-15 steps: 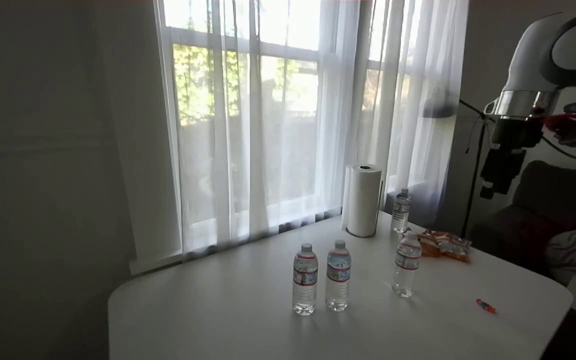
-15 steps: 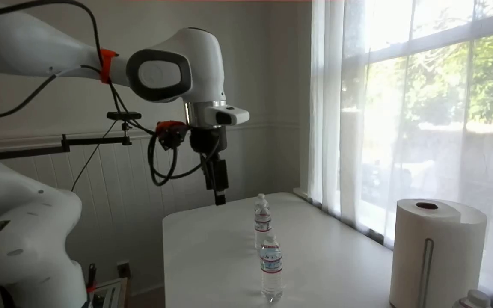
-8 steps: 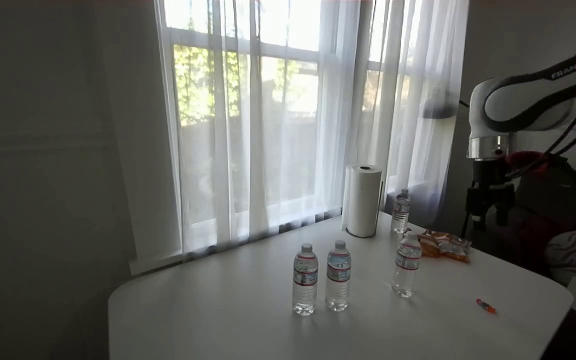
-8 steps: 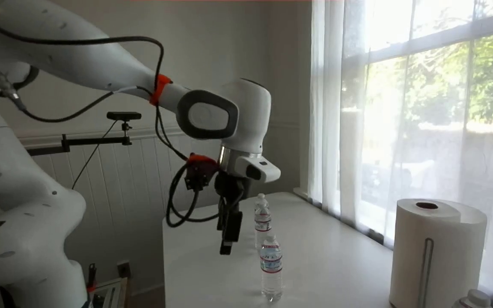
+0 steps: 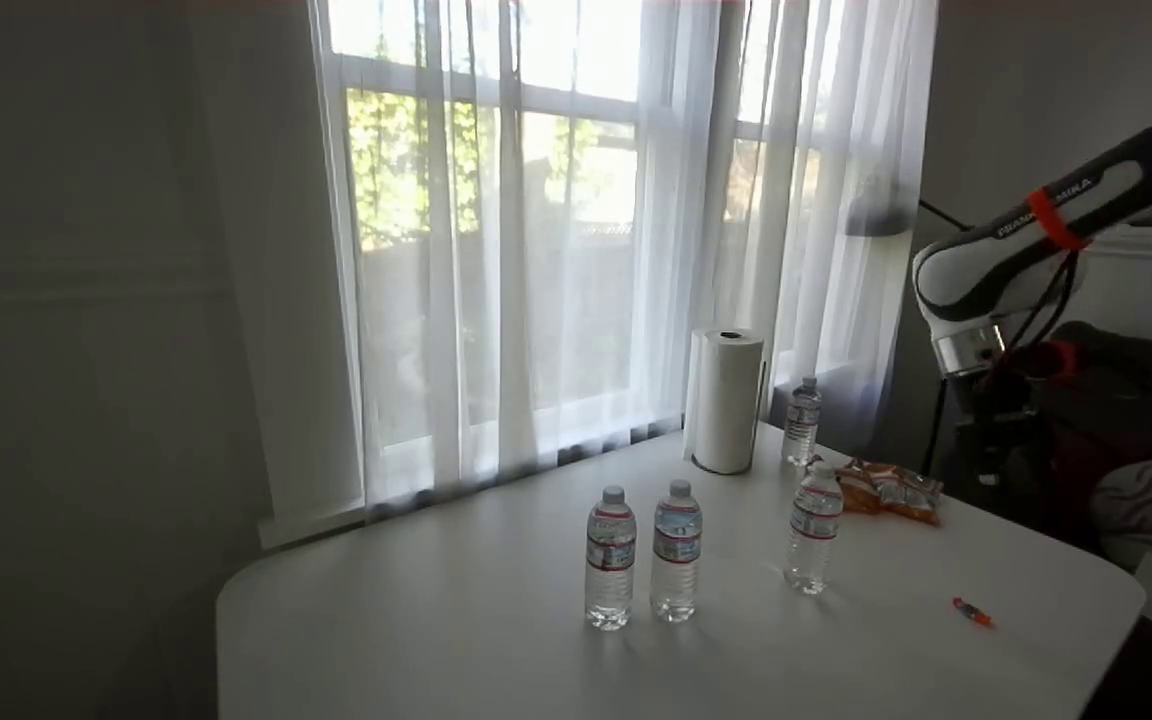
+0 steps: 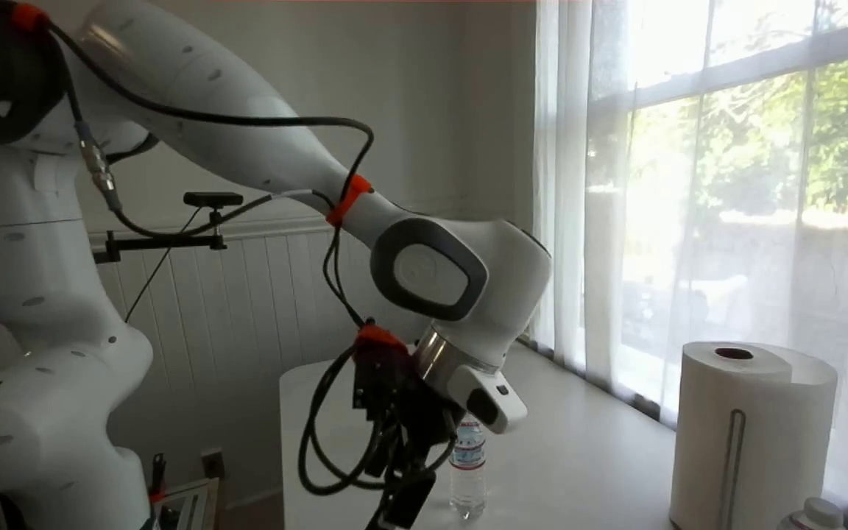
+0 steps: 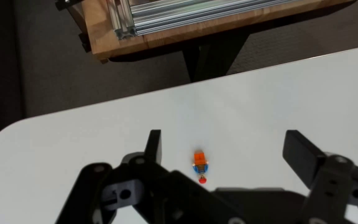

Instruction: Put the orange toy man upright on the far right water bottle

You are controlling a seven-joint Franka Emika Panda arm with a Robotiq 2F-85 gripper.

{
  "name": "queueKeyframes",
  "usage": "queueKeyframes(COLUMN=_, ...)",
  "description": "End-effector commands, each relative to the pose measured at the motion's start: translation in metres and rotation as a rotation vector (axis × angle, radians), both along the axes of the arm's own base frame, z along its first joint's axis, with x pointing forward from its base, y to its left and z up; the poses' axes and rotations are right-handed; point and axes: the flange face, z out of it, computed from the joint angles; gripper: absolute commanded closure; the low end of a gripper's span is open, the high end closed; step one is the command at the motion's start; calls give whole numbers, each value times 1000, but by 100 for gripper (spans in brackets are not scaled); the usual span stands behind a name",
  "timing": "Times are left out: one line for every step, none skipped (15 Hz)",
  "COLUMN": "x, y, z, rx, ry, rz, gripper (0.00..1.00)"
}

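Note:
The orange toy man [image 7: 200, 161] lies on its back on the white table, with orange legs, blue arms and a red cap. In an exterior view it is a small orange speck [image 5: 972, 612] near the table's right end. My gripper [image 7: 223, 137] is open and empty above it; the toy shows between the fingers, closer to the left one. In an exterior view the tilted gripper [image 5: 1014, 472] hangs well above the table. The far right water bottle [image 5: 814, 530], clear with a white cap, stands upright at the right of a row of three; it also shows partly behind the wrist [image 6: 467, 471].
Two upright bottles [image 5: 611, 560] [image 5: 676, 555] stand together to the left. A paper towel roll [image 5: 726, 400], another bottle [image 5: 802, 420] and orange snack bags [image 5: 891, 490] stand or lie behind. In the wrist view the table edge [image 7: 179, 87] borders a wooden stand [image 7: 113, 43].
My arm has reached out over the table and lowered, and the wrist has tilted. It covers the farther bottles in an exterior view. The toy man and bottles have not moved.

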Motion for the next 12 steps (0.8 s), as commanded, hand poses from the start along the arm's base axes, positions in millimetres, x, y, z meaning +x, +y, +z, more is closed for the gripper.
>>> queueKeyframes(x=4, y=-19, z=-37, rx=22, ry=103, rz=23, gripper=0)
queueKeyframes(x=4, y=-20, z=-49, rx=26, ry=115, rz=25, gripper=0)
queueKeyframes(x=4, y=-21, z=-61, rx=40, ry=131, rz=24, gripper=0)
queueKeyframes(x=5, y=-22, z=-72, rx=48, ry=142, rz=26, gripper=0)
queueKeyframes(x=6, y=-23, z=-82, rx=45, ry=146, rz=18, gripper=0)
queueKeyframes(x=8, y=-23, z=-91, rx=44, ry=138, rz=14, gripper=0)
queueKeyframes(x=11, y=-25, z=-99, rx=41, ry=127, rz=5, gripper=0)
queueKeyframes(x=14, y=-26, z=-107, rx=39, ry=105, rz=-1, gripper=0)
queueKeyframes(x=17, y=-27, z=-115, rx=38, ry=87, rz=-4, gripper=0)
queueKeyframes(x=20, y=-28, z=-122, rx=43, ry=70, rz=-8, gripper=0)
queueKeyframes(x=23, y=-28, z=-129, rx=53, ry=53, rz=-18, gripper=0)
queueKeyframes(x=25, y=-27, z=-136, rx=62, ry=40, rz=-25, gripper=0)
